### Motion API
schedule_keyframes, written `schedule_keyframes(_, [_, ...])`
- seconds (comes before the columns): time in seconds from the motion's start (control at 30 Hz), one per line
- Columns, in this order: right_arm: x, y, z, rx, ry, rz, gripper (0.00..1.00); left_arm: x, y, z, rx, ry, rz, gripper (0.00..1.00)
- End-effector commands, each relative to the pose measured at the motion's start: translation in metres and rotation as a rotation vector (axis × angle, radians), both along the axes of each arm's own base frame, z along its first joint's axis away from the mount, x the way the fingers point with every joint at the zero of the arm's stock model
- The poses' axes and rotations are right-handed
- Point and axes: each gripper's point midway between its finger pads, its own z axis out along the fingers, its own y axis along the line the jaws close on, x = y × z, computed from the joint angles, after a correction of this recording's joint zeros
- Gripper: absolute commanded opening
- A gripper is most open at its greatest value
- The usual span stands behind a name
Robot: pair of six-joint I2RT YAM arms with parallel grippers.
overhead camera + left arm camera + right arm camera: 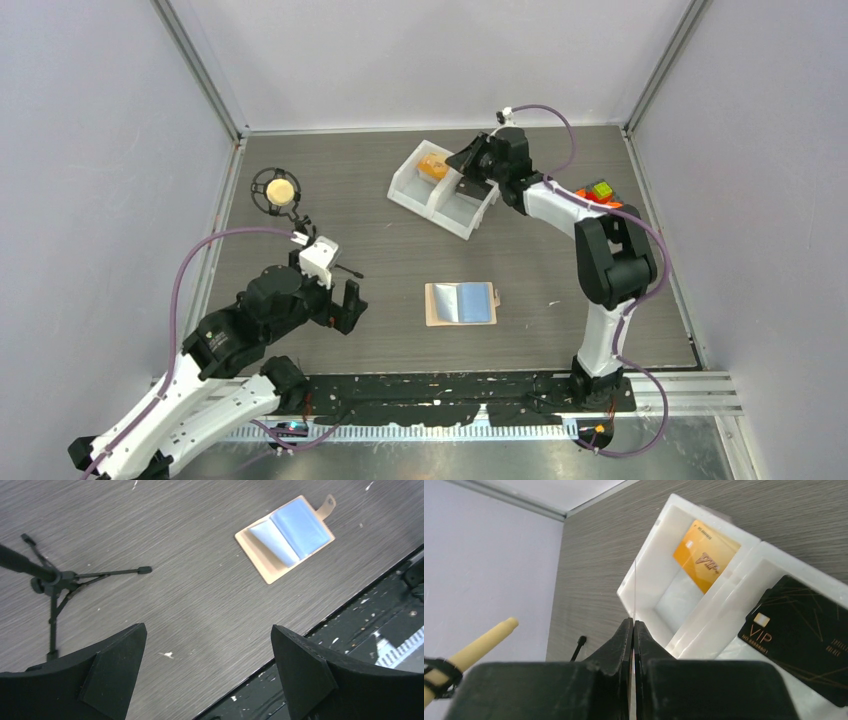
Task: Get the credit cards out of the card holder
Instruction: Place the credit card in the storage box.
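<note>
Grey wood-grain table (pixel 380 240), pale walls on three sides. Card holder (pixel 461 303) lies flat and open near mid-table, blue lining up, snap tab sticking out at its 3 o'clock side in the top view. Nothing touches it.

At 12 o'clock from the holder sits a white two-compartment bin (pixel 405 190). Orange card (pixel 705 555) is in its left compartment, leaning against the far wall. Black card (pixel 804 630) is in the right compartment (gold "VIP" print readable on both).

Right gripper (pixel 465 160) hangs over the bin, about over the divider, fingers pressed together. A thin pale edge-on card (pixel 634 590) stands up from between the tips, so it reads as pinched on that card; its colour can't be told.

Left gripper (pixel 208 628) is at 9 o'clock from the holder, well apart from it, fingers spread wide and holding nothing, off the table.

Further out: a small black tripod stand (pixel 52 580) with a yellow rod in a ring (pixel 279 190) at 10 o'clock from the holder. A multicoloured cube (pixel 600 190) at 2 o'clock, behind the right arm.
</note>
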Motion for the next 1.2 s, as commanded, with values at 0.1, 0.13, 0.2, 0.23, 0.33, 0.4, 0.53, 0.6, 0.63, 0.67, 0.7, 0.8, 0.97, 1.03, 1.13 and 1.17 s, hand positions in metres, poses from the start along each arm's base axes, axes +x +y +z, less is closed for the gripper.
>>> schedule_keyframes(0.1, [0.044, -0.003, -0.004, 0.001, 0.044, -0.113, 0.05, 0.000, 0.020, 0.006, 0.043, -0.094, 0.018, 1.00])
schedule_keyframes(0.13, [0.048, -0.003, -0.007, -0.001, 0.052, -0.122, 0.05, 0.000, 0.021, 0.008, 0.037, -0.102, 0.022, 1.00])
schedule_keyframes(0.2, [0.056, -0.003, -0.015, -0.005, 0.069, -0.143, 0.05, 0.000, 0.024, 0.008, 0.035, -0.113, 0.032, 1.00])
schedule_keyframes(0.23, [0.058, -0.003, -0.017, -0.006, 0.073, -0.150, 0.05, 0.000, 0.025, 0.008, 0.033, -0.116, 0.035, 1.00])
schedule_keyframes(0.33, [0.067, -0.002, -0.028, -0.001, 0.099, -0.165, 0.05, -0.001, 0.026, 0.009, 0.026, -0.125, 0.038, 1.00])
schedule_keyframes(0.4, [0.072, -0.001, -0.032, 0.005, 0.105, -0.173, 0.05, 0.000, 0.027, 0.009, 0.026, -0.128, 0.043, 1.00])
schedule_keyframes(0.53, [0.078, 0.001, -0.042, 0.014, 0.122, -0.188, 0.05, 0.000, 0.027, 0.006, 0.039, -0.111, 0.047, 1.00])
schedule_keyframes(0.6, [0.080, 0.001, -0.046, 0.021, 0.133, -0.194, 0.05, 0.001, 0.027, 0.005, 0.046, -0.105, 0.047, 1.00])
schedule_keyframes(0.63, [0.081, 0.001, -0.047, 0.024, 0.136, -0.197, 0.05, 0.001, 0.027, 0.005, 0.047, -0.103, 0.048, 1.00])
schedule_keyframes(0.67, [0.081, 0.002, -0.048, 0.028, 0.139, -0.201, 0.05, 0.001, 0.026, 0.004, 0.048, -0.100, 0.046, 1.00])
schedule_keyframes(0.7, [0.082, 0.001, -0.050, 0.031, 0.143, -0.205, 0.05, 0.000, 0.026, 0.004, 0.047, -0.099, 0.045, 1.00])
schedule_keyframes(0.8, [0.084, 0.001, -0.054, 0.034, 0.148, -0.215, 0.05, 0.001, 0.026, 0.005, 0.047, -0.100, 0.049, 1.00])
schedule_keyframes(0.97, [0.085, 0.003, -0.065, 0.056, 0.167, -0.218, 0.08, 0.001, 0.026, 0.004, 0.049, -0.095, 0.051, 1.00])
schedule_keyframes(1.03, [0.085, 0.004, -0.067, 0.063, 0.174, -0.222, 0.08, 0.002, 0.026, 0.004, 0.050, -0.092, 0.054, 1.00])
schedule_keyframes(1.13, [0.086, 0.001, -0.068, 0.062, 0.176, -0.236, 0.11, 0.001, 0.026, 0.005, 0.049, -0.094, 0.055, 1.00])
schedule_keyframes(1.17, [0.086, 0.000, -0.068, 0.058, 0.176, -0.242, 0.12, 0.001, 0.026, 0.005, 0.048, -0.095, 0.054, 1.00])
